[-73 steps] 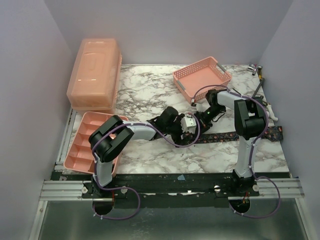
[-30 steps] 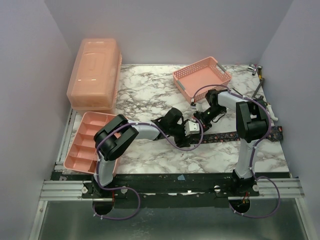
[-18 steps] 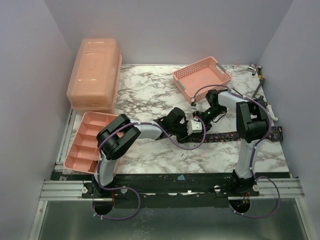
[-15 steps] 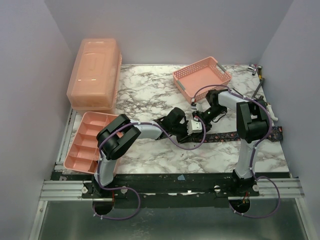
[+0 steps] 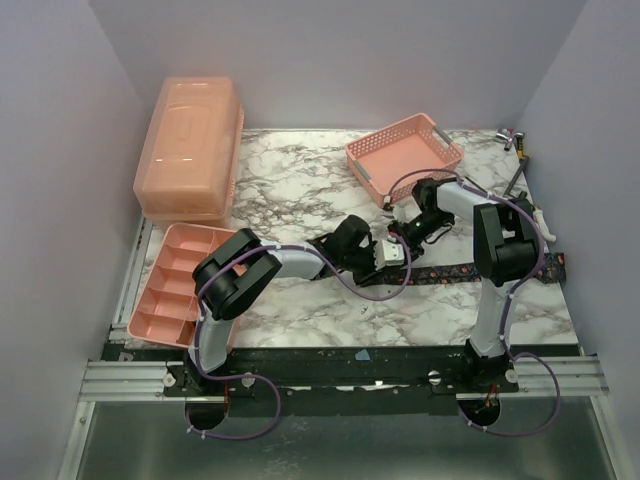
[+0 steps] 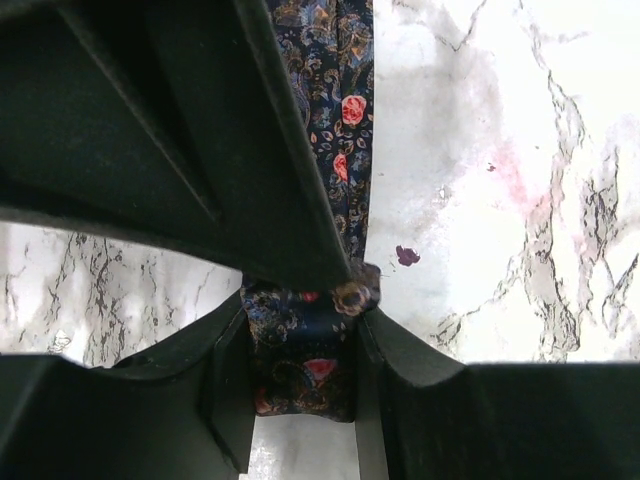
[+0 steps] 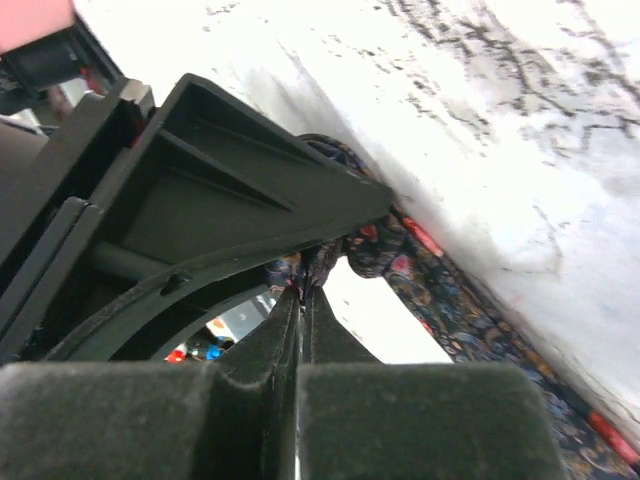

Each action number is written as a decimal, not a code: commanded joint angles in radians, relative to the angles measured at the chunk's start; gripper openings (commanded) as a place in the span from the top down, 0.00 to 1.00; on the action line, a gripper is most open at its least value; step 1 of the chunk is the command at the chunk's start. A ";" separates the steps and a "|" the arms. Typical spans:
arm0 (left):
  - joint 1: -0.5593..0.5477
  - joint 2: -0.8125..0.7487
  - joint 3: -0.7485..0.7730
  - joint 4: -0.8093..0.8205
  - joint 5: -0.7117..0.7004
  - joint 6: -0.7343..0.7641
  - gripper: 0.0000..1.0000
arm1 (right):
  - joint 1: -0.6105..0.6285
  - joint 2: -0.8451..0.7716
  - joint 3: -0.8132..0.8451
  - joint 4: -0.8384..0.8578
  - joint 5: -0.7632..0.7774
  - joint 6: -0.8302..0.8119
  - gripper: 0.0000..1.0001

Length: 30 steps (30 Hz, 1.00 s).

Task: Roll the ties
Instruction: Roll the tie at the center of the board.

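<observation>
We locate the tie (image 5: 480,270) on the right half of the marble tabletop (image 5: 290,190). It lies as a flat strip running left to right, and its far right end reaches the tabletop edge. Its left end sits under both grippers near the centre.

The left gripper (image 5: 393,256) is partly open around that left end. In the left wrist view, a folded bundle of the fabric (image 6: 305,360) sits between the jaws, and the rest of the strip leads away over the marble.

The right gripper (image 5: 402,238) is just beside the left one. In the right wrist view, its jaws are pressed together and pinch a small fold of the tie (image 7: 322,262) at their tips.

A pink basket (image 5: 405,155) stands behind the grippers. A lidded pink box (image 5: 190,145) and a compartment tray (image 5: 175,285) occupy the left side.
</observation>
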 commanded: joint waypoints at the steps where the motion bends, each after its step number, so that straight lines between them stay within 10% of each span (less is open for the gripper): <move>1: -0.005 0.000 -0.054 -0.055 0.016 0.052 0.64 | 0.002 -0.002 0.046 -0.001 0.109 -0.025 0.99; 30: 0.070 -0.079 -0.205 0.227 0.159 -0.050 0.37 | 0.003 0.043 -0.130 0.230 0.351 -0.022 0.99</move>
